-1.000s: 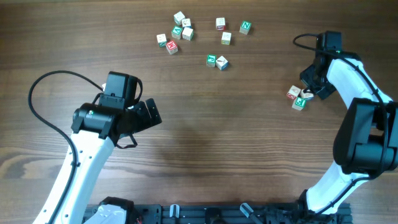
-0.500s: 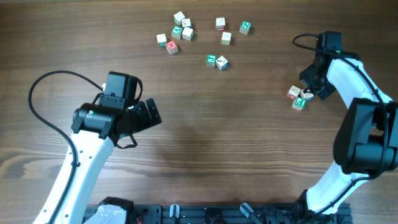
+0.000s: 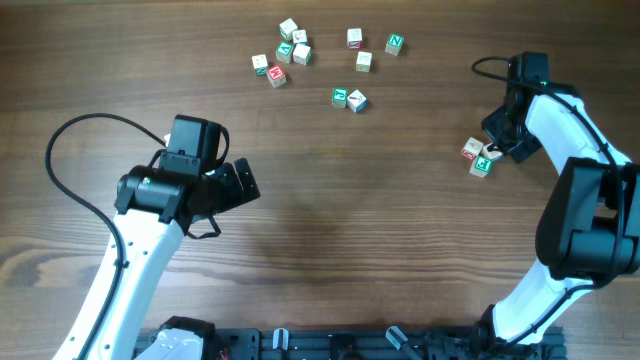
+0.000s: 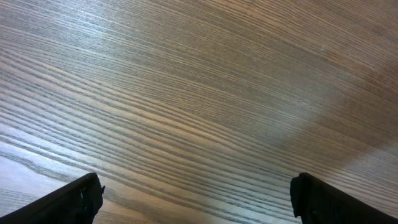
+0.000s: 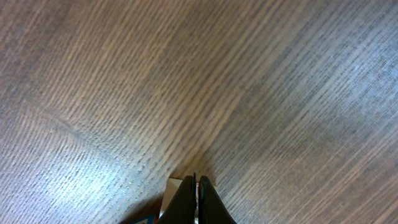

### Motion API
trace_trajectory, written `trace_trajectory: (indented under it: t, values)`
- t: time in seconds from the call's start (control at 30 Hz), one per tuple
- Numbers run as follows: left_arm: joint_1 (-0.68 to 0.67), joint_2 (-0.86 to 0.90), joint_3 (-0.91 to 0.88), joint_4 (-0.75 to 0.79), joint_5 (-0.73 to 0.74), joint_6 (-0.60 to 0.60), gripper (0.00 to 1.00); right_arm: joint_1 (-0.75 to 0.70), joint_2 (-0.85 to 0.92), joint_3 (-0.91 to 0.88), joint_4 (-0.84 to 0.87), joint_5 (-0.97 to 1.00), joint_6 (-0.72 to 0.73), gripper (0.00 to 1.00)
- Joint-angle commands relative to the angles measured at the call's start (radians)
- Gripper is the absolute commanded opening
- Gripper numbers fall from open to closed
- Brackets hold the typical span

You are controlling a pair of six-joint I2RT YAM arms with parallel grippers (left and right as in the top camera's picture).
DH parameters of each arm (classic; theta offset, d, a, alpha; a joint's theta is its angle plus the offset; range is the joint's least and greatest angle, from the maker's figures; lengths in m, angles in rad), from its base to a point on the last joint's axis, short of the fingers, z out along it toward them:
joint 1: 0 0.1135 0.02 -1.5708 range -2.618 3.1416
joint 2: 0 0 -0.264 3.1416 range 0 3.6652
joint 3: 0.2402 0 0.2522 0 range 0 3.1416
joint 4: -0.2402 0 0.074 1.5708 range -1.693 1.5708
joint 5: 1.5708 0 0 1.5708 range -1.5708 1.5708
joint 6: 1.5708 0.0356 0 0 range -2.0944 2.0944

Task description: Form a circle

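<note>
Circle cubes, three tiny lettered blocks, sit in a tight cluster on the desk, just beside the tips of the right fingers. These are pressed closed, with the arm folded over and pointing down. The left fingers are spread wide, hovering well apart from the cubes.

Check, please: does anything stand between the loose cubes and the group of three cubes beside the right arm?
Nothing visible does. Only bare table lies between the loose cubes and the group of three cubes. The right gripper, jaws shut, sits at that group; the left gripper, open, is well off that path.
</note>
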Motion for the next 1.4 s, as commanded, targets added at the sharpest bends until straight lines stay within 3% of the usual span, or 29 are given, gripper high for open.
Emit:
trace_trajectory:
  t: [0.0,0.33,0.57,1.37]
  values:
    - [0.008,-0.002,-0.002,0.000,0.005,0.005,1.00,-0.003,0.013,-0.006,-0.018,0.033,0.049,0.05]
    - [0.008,-0.002,-0.002,0.000,0.005,0.005,1.00,-0.003,0.013,0.031,0.029,0.068,0.044,0.05]
    - [0.008,-0.002,-0.002,0.000,0.005,0.005,1.00,0.000,0.013,0.033,0.148,-0.100,-0.166,0.05]
    - [0.008,-0.002,-0.002,0.000,0.005,0.005,1.00,0.027,0.055,0.020,0.132,-0.217,-0.194,0.04]
